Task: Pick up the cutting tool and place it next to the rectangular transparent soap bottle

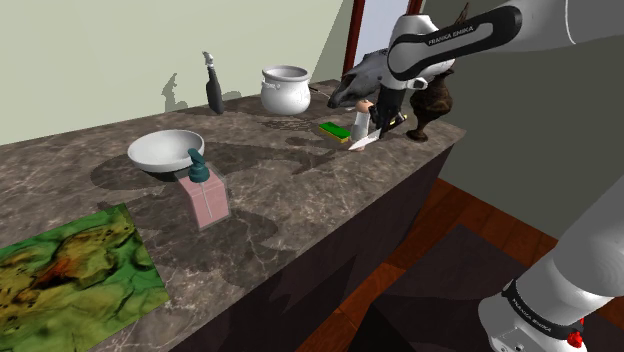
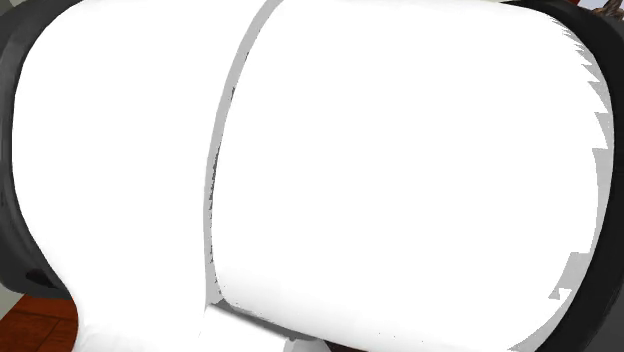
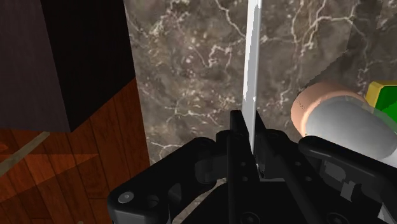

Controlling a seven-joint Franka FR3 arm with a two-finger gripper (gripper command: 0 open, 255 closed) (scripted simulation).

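Nearest, a green mat (image 1: 70,270) lies at the counter's (image 1: 290,195) near end. Just past it the soap bottle (image 1: 207,198), pink-tinted with a teal pump, stands upright close to the front edge, and a white bowl (image 1: 163,150) sits behind it toward the wall. Well beyond, at the far end by the front edge, the claw (image 1: 380,126) is pinched on the knife (image 3: 250,63), clasping its pale blade edge-on between the fingers. The blade runs straight out from the claw and slants down toward the counter; I cannot tell whether its tip touches the marble. A tan-capped cylinder (image 3: 337,121) and a green block (image 1: 333,129) sit just beside it. The bottle is well apart from the claw, toward the near end, so I judge the carry runs along the front edge, ending beside the bottle and clear of the bowl.
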